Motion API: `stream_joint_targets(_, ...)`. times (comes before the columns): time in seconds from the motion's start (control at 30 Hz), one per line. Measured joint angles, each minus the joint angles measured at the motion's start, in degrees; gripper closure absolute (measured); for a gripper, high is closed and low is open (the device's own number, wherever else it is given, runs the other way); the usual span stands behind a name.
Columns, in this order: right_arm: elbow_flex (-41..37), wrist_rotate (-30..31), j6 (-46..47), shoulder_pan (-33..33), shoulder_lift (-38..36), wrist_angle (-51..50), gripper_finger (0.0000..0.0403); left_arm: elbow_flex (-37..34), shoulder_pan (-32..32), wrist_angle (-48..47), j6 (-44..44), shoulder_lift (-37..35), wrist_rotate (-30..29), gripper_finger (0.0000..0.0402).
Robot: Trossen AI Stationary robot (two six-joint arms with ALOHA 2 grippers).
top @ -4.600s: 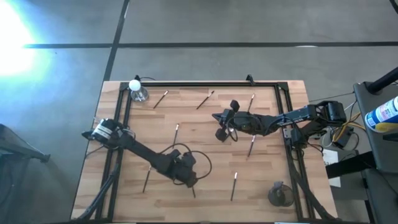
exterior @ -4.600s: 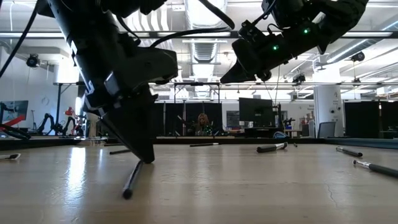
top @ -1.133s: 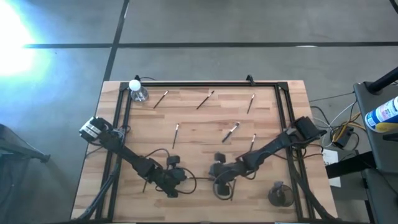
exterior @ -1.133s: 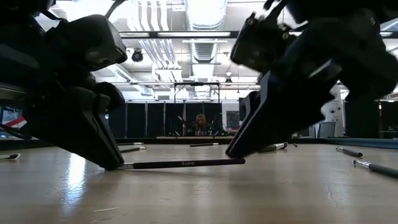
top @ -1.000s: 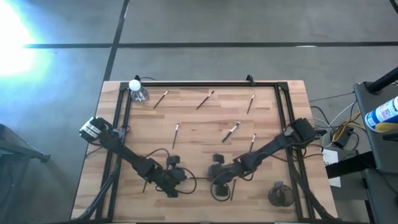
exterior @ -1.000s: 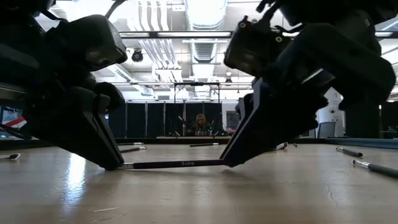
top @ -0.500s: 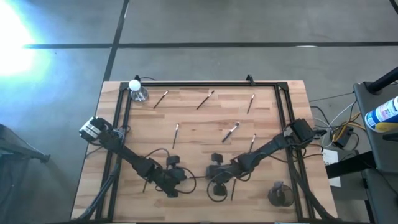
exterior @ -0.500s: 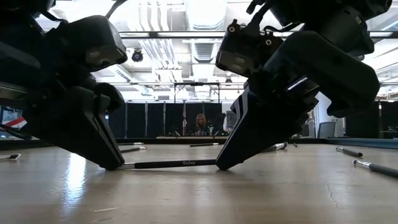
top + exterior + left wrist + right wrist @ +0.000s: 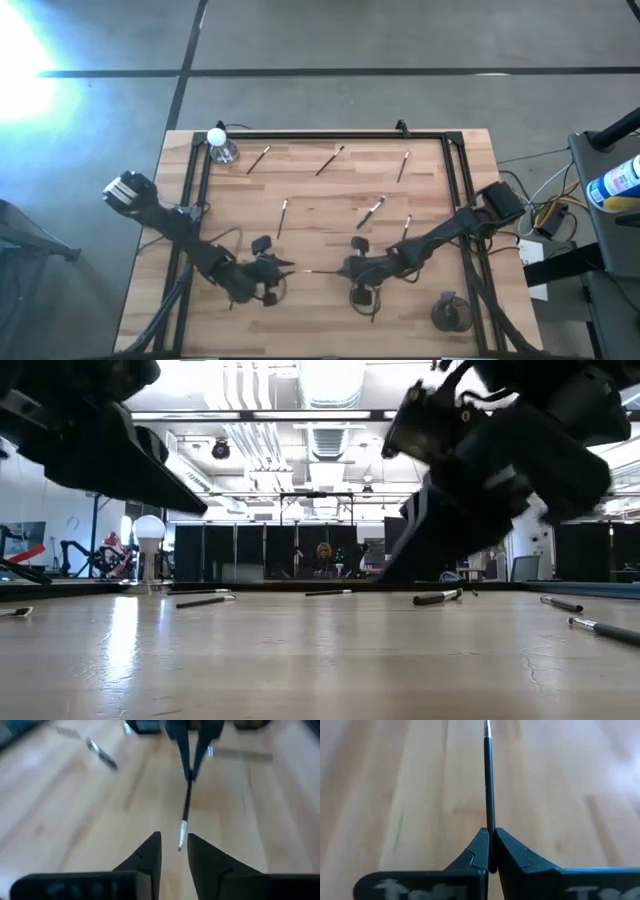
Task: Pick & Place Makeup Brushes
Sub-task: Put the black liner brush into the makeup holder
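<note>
I'm holding one brush [image 9: 488, 785] by its handle end in the right tool [image 9: 490, 851], clamped and level above the worktop [image 9: 320, 195] — left tool [image 9: 173, 851] standing parted, clear of the tip.

Light source: ceiling lamps [image 9: 322, 375] in the room behind the table, bright and washed out.
Glare: white patch on the floor [image 9: 25, 60] left of the table [image 9: 320, 190]; a sheen on the tabletop near the white-capped bottle [image 9: 149, 530].
Arms: dark silhouettes against the lamps.
Blur: left wrist view soft throughout; right wrist view soft beyond the fingers [image 9: 476, 851].
</note>
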Motion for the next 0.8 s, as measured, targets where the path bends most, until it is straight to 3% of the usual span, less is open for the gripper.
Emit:
stream_joint_targets(0.23, -9.8, 4.9, -2.5, 0.1, -5.2, 22.2, 0.0390, -15.8, 0.3, 44.2, 13.7, -2.4, 0.0, 0.0316)
stream_joint_targets(0.37, -12.9, 5.7, -7.3, 0.0, -6.3, 36.4, 0.0390, -20.3, 1.7, 63.8, 20.4, -0.9, 5.9, 0.0317)
stream_joint_targets(0.43, -13.5, 5.6, -10.3, 0.0, -6.5, 42.1, 0.0390, -20.2, 2.8, 67.9, 22.4, -0.1, 10.4, 0.0318)
stream_joint_targets(0.57, -12.6, 5.2, -16.3, 0.0, -6.5, 50.6, 0.0390, -17.3, 5.0, 66.0, 24.6, -0.1, 13.5, 0.0317)
stream_joint_targets(0.8, -7.1, 2.8, -22.4, 0.0, -5.8, 51.9, 0.0390, -9.9, 7.1, 64.7, 32.2, -0.1, 20.9, 0.0317)
